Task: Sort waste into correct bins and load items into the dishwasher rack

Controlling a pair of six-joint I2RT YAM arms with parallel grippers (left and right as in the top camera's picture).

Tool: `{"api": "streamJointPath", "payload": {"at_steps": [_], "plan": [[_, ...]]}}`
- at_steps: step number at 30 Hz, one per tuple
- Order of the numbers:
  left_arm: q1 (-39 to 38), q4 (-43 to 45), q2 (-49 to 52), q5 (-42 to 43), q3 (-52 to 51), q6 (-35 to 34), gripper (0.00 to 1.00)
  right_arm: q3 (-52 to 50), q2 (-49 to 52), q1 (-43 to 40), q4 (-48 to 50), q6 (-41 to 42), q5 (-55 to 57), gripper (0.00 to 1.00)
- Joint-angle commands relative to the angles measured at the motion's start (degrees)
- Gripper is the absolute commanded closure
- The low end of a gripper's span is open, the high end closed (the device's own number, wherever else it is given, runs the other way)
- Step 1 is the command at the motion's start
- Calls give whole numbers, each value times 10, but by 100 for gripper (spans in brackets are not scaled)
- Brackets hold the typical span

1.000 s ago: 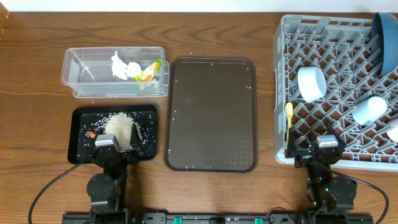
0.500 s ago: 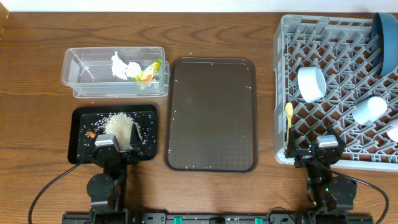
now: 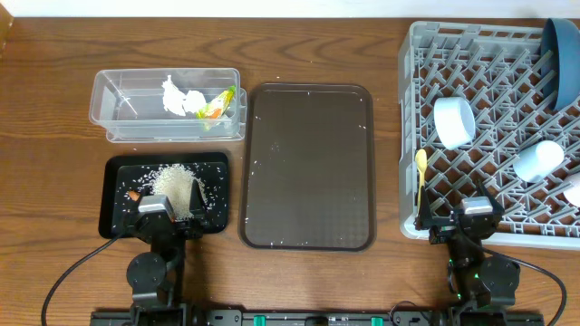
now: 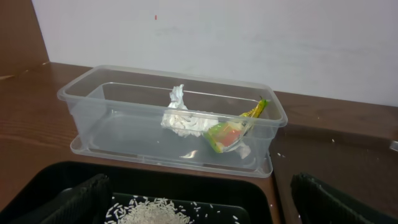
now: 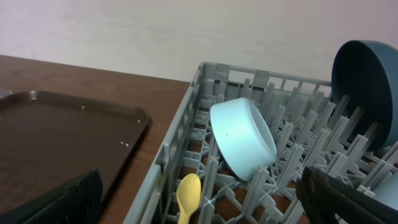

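The clear tub [image 3: 118, 109] holds the white tissue [image 3: 179, 98] and the yellow-green wrapper [image 3: 217, 103]; both also show in the left wrist view, tissue [image 4: 180, 117] and wrapper [image 4: 231, 132]. The black tray [image 3: 118, 217] holds rice [image 3: 177, 184] and the orange stick [image 3: 134, 194]. The grey rack [image 3: 412, 54] holds the dark-blue bowl [image 3: 564, 59], white bowl [image 3: 453, 122], light-blue cup [image 3: 539, 158], white cup [image 3: 574, 188] and yellow spoon [image 3: 420, 172]. My left gripper [image 3: 169, 221] is open and empty over the black tray's near edge. My right gripper [image 3: 464, 221] is open and empty at the rack's near edge.
The large brown serving tray [image 3: 308, 166] lies between the bins and the rack, with a few stray rice grains on it. Both arm bases stand at the table's near edge. A white wall runs behind the table.
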Motion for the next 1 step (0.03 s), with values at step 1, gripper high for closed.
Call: {"api": "streamJointPath", "payload": {"at_steps": [1], "plan": [[1,-27,-3,-7,-4,5,6,-1,-5,-5,-2,-6,4,1]]}}
